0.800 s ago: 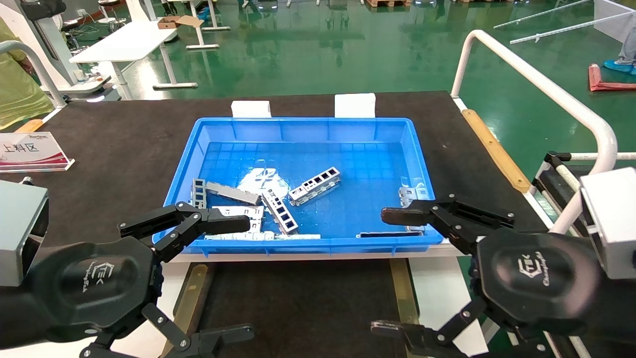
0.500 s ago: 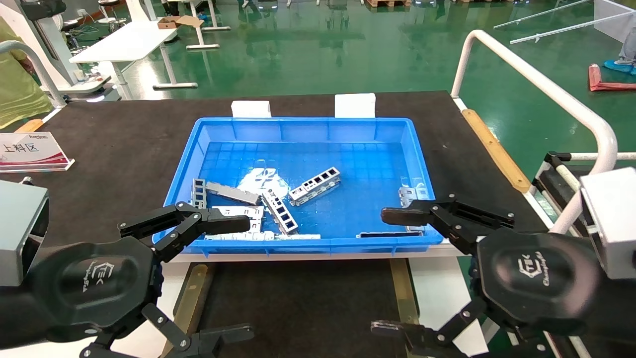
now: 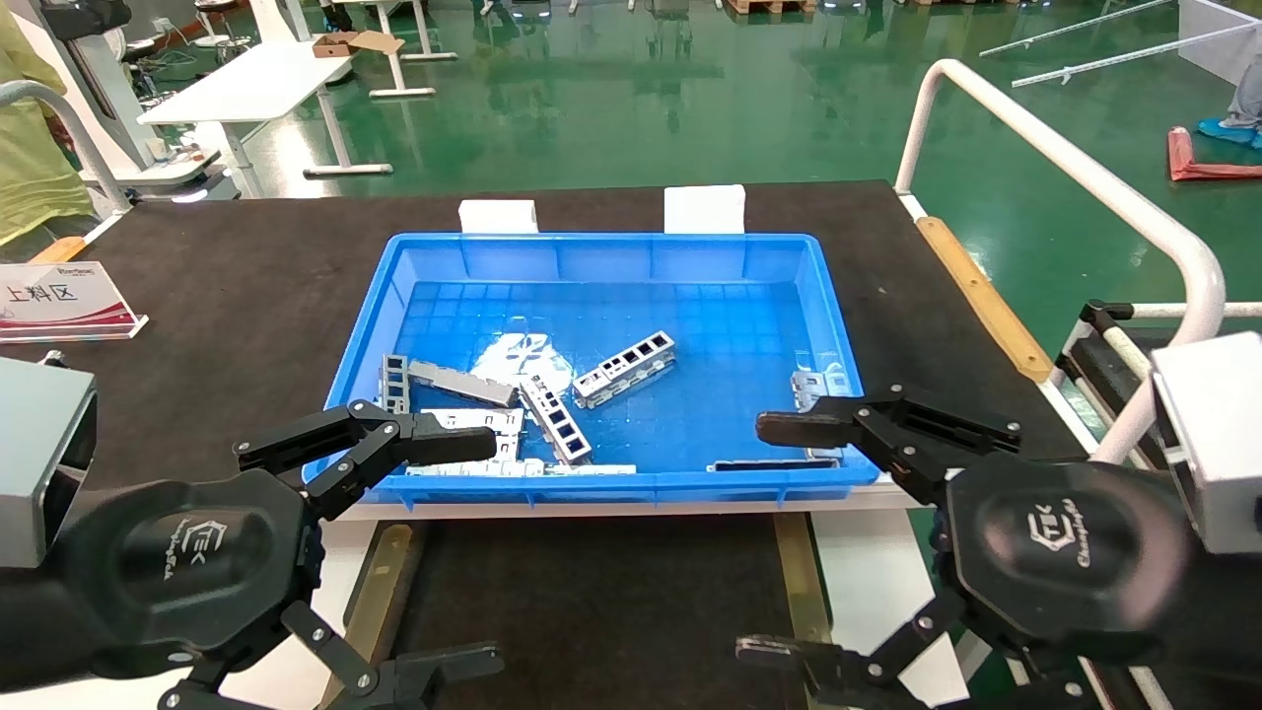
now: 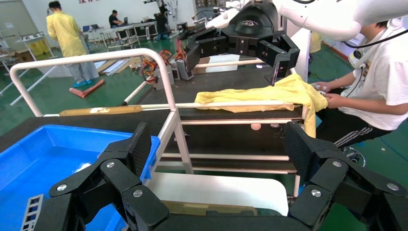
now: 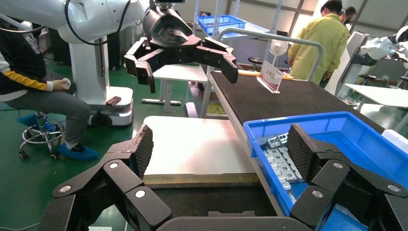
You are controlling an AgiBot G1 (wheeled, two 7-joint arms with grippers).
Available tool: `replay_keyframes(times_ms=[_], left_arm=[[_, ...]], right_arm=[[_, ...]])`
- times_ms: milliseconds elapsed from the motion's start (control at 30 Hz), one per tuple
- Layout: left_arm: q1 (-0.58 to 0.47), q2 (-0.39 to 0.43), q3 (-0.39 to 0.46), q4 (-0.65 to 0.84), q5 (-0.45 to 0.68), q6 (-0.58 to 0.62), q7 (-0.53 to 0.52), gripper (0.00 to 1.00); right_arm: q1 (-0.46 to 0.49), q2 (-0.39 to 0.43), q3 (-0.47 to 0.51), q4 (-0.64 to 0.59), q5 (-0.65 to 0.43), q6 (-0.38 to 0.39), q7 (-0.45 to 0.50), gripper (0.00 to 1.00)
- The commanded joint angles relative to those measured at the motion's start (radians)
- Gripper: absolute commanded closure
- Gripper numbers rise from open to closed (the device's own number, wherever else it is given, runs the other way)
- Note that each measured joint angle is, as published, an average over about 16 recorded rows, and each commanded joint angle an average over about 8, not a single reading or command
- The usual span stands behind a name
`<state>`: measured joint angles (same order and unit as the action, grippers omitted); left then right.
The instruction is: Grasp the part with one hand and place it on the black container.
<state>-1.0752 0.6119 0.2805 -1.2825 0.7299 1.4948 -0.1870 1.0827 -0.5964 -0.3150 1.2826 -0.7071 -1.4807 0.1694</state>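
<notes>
Several silver parts lie in the blue bin (image 3: 611, 256). One ladder-like part (image 3: 625, 368) lies near the bin's middle and another (image 3: 556, 419) lies closer to the front wall. The black container (image 3: 592, 592) sits in front of the bin between two brass strips (image 3: 801, 582). My left gripper (image 3: 493, 550) and right gripper (image 3: 754, 537) hover open and empty above the container, just short of the bin's front wall. The left wrist view shows its open gripper (image 4: 217, 144) with nothing between the pads. The right wrist view shows the same (image 5: 220, 144), with the bin (image 5: 337, 125) beside it.
A large black mat (image 3: 246, 266) lies under the bin. Two white blocks (image 3: 498, 215) stand behind the bin. A sign (image 3: 59, 296) stands at the far left. A white rail (image 3: 1065, 168) runs along the right side. People sit and stand around the table.
</notes>
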Motion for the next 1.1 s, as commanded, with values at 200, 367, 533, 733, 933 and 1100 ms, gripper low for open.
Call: replay_keyframes(times_ms=[200, 367, 533, 733, 933, 1100], left_arm=[[0.0, 0.0, 0.0, 0.0, 0.0, 0.0, 0.0, 0.0], [0.0, 0.0, 0.0, 0.0, 0.0, 0.0, 0.0, 0.0], [0.0, 0.0, 0.0, 0.0, 0.0, 0.0, 0.0, 0.0], [0.0, 0.0, 0.0, 0.0, 0.0, 0.0, 0.0, 0.0], [0.0, 0.0, 0.0, 0.0, 0.0, 0.0, 0.0, 0.0], [-0.001, 0.0, 0.0, -0.001, 0.001, 0.0, 0.0, 0.0]], right_arm=[[0.0, 0.0, 0.0, 0.0, 0.0, 0.0, 0.0, 0.0], [0.0, 0.0, 0.0, 0.0, 0.0, 0.0, 0.0, 0.0], [0.0, 0.0, 0.0, 0.0, 0.0, 0.0, 0.0, 0.0], [0.0, 0.0, 0.0, 0.0, 0.0, 0.0, 0.0, 0.0], [0.0, 0.0, 0.0, 0.0, 0.0, 0.0, 0.0, 0.0], [0.0, 0.0, 0.0, 0.0, 0.0, 0.0, 0.0, 0.0]])
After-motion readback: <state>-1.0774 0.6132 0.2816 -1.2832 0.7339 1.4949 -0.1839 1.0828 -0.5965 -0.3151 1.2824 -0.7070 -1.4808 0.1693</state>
